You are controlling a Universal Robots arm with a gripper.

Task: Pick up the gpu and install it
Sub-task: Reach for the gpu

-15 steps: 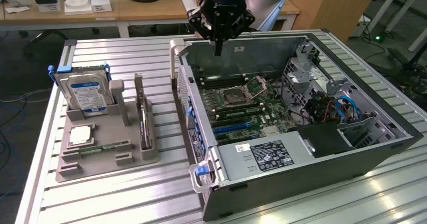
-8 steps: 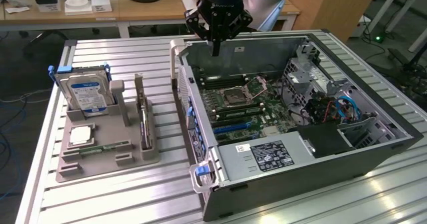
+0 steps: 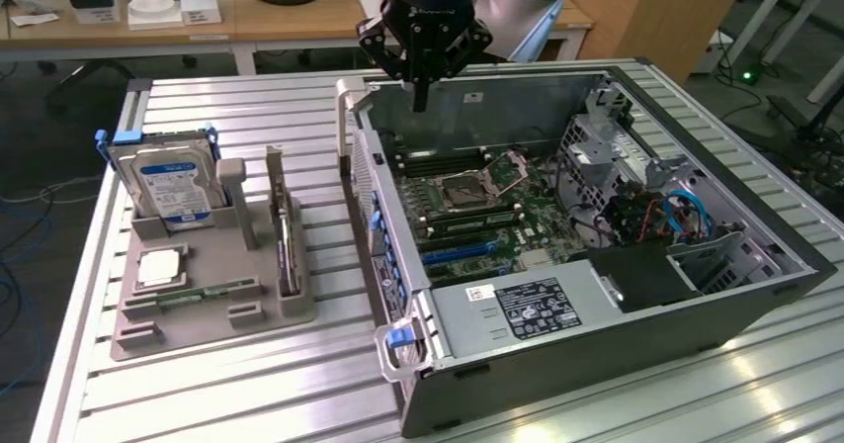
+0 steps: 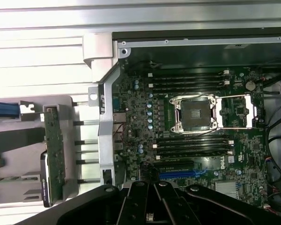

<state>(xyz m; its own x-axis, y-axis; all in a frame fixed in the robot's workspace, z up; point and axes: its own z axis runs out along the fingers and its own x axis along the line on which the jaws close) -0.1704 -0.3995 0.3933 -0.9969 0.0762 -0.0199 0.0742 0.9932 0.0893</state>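
The gpu (image 3: pixel 285 243) stands on edge in a slot of the grey holder (image 3: pixel 264 316) on the exterior view's left, with its green board face (image 4: pixel 54 149) showing in the wrist view. My gripper (image 3: pixel 419 99) hangs above the far end of the open computer case (image 3: pixel 580 314), well away from the gpu. Its black fingers (image 4: pixel 139 206) are pressed together and hold nothing. Below it lies the motherboard with the bare processor socket (image 4: pixel 196 112) and a blue expansion slot (image 4: pixel 178 175).
In the same holder a silver hard drive (image 3: pixel 165 181) with a blue-white label stands upright, with a processor chip (image 3: pixel 158 267) and a narrow memory stick (image 3: pixel 205 292) in front of it. The case's power supply (image 3: pixel 528 310) and cable bundle (image 3: pixel 659 216) fill its near and right parts. Everything rests on a slatted metal table (image 3: pixel 237 384).
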